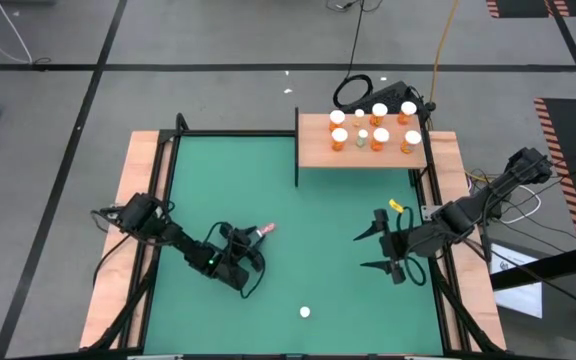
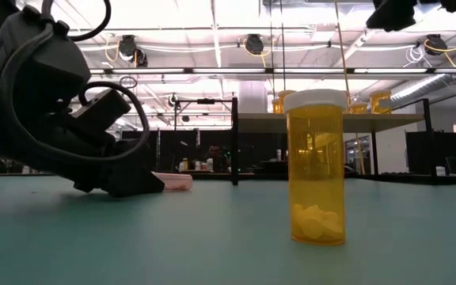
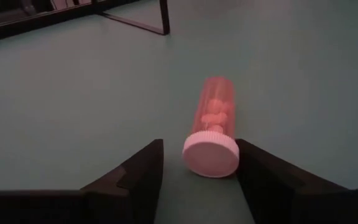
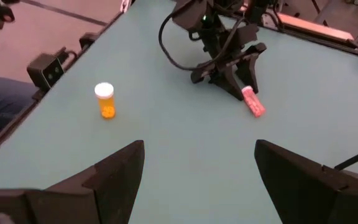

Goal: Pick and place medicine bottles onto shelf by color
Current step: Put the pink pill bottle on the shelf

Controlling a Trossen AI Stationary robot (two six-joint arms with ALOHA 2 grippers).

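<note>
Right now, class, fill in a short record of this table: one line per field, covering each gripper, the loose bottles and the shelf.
left gripper: low on the green mat, fingers either side of the capped end of a lying pink bottle, not closed on it
right gripper: open, empty, over the mat's right side
orange bottle: upright, alone on the mat
shelf: several white-capped bottles standing on it

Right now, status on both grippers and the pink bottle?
Left gripper open, straddling the cap of the pink bottle, which lies flat on the green mat. Right gripper open, empty, waiting. Orange bottle stands clear.
</note>
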